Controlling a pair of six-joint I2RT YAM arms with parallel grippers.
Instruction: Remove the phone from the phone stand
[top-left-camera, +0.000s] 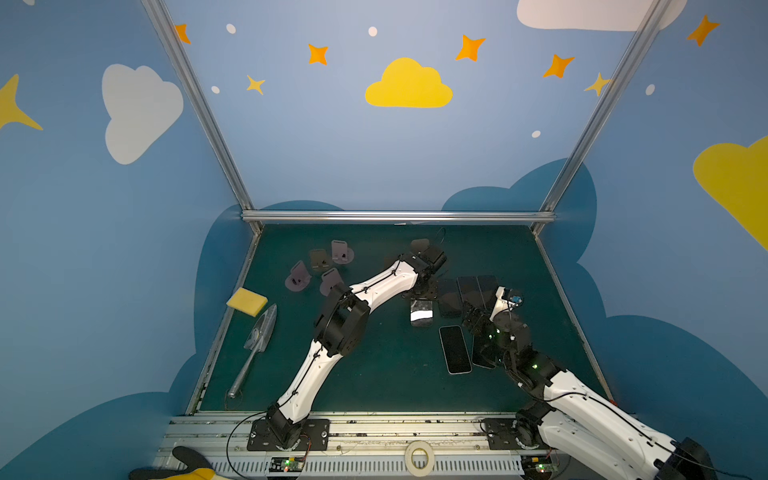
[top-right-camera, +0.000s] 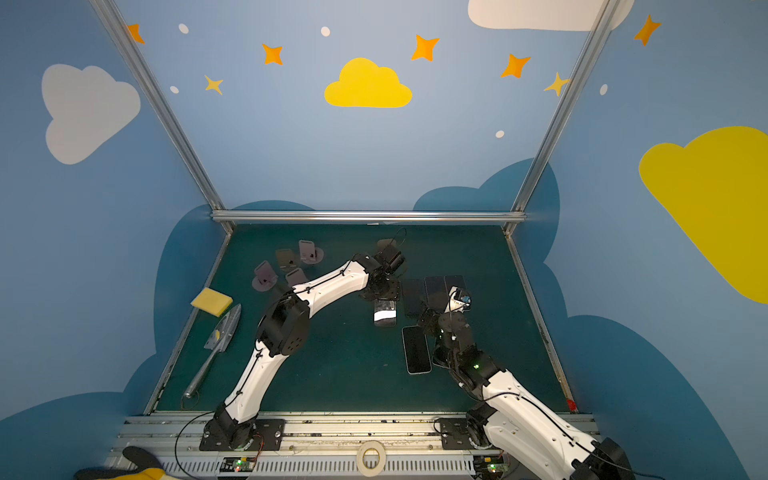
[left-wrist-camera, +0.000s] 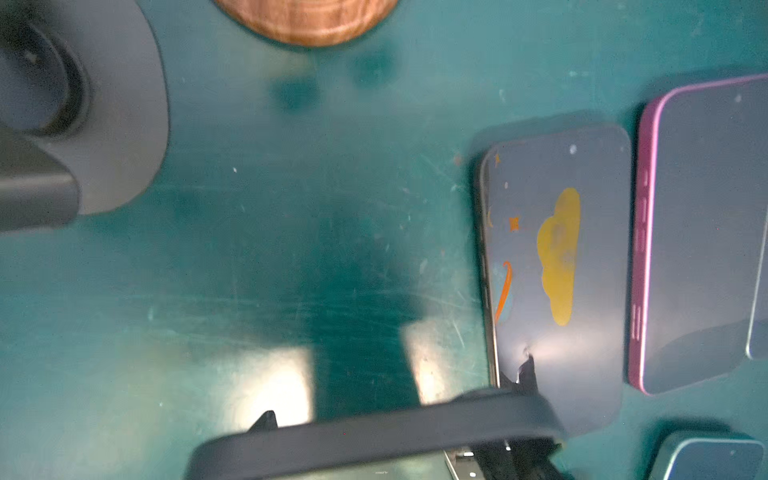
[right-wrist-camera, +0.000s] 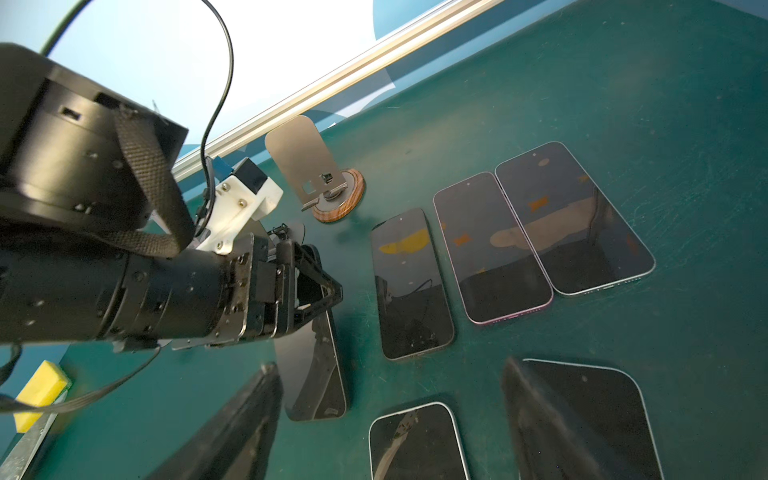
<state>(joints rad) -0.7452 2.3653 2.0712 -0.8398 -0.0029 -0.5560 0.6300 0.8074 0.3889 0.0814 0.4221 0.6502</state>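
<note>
Beside left tool (right-wrist-camera: 328, 291), flat phones (right-wrist-camera: 409, 282).

mat (right-wrist-camera: 623, 104): scuffed matt green | phones (right-wrist-camera: 411, 282): glossy glass | stand base (right-wrist-camera: 338, 208): varnished wood | sponge (top-left-camera: 247, 301): porous foam

No text, label, brand, number or sign can be read on anything here.

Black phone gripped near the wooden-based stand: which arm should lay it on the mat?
Left. Its tool grips the black phone above the green mat, clear of the wooden-based metal stand. The right tool hovers open and empty near other phones.
</note>
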